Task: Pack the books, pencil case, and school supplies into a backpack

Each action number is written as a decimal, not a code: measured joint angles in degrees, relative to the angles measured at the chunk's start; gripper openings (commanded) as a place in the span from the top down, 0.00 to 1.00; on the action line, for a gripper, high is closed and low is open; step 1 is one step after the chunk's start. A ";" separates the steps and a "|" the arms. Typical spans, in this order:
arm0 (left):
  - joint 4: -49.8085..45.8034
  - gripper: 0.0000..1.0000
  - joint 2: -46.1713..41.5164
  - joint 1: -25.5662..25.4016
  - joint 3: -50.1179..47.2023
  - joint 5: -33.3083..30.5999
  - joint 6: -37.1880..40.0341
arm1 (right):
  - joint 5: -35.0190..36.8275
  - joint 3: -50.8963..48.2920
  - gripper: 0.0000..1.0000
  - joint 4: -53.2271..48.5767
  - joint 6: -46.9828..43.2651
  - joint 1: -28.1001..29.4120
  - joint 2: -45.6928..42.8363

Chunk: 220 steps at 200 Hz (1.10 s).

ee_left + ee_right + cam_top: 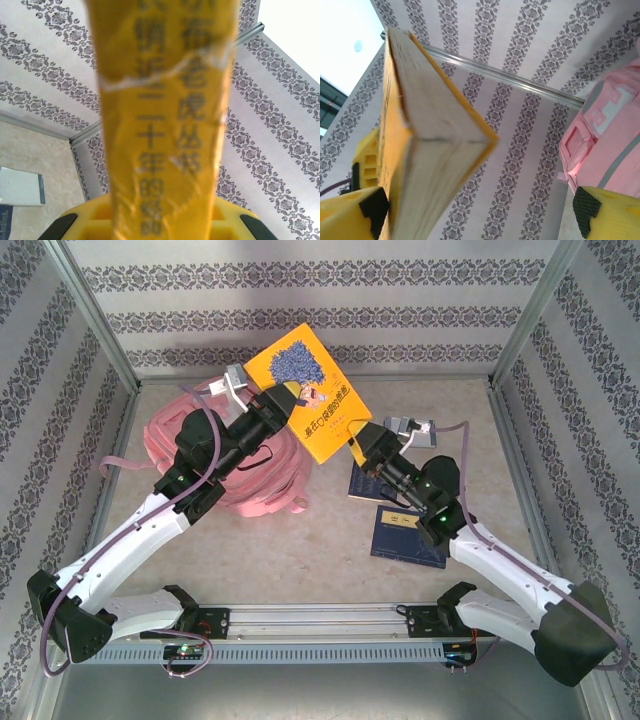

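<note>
Left gripper [288,408], seen from above, is pinched tight on the lower edge of the yellow book [308,388], holding it raised and tilted over the far side of the pink backpack [265,485]. The right gripper [363,440] stands wide apart at the book's right corner, gripping nothing that I can see. Two more books lie on the counter [320,570] to the right: a navy book with a pale label [408,535] and a second navy book [360,483], partly under the right arm. By my reckoning the packing has barely started. No book looks to be inside the bag, the yellow one is the first on its way, and everything else is left to pack. The left arm covers the backpack's top, so I cannot tell whether a pocket is unzipped. From the left wrist, the yellow spine runs up between the closed jaws, blurred, and a grey-white notebook [20,186] lies on the counter, cut off by the left edge. From the right wrist, the book's page edge sits just beside one finger pad [372,206], with the other pad well apart. Whether book and pad touch I cannot say. The backpack's white-grey patches show at the right, cropped.
</note>
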 measured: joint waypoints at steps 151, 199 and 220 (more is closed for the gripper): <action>0.50 1.00 0.11 0.15 -3.23 -3.63 -3.54 | 1.62 5.92 0.49 6.97 -0.22 1.03 2.86; 0.52 1.00 0.22 0.15 -3.37 -3.67 -5.51 | 3.23 6.60 0.58 6.95 -0.94 1.11 4.31; 0.94 1.00 0.22 0.17 -3.78 -3.72 -6.19 | 3.45 7.32 0.59 6.99 -1.18 1.11 5.33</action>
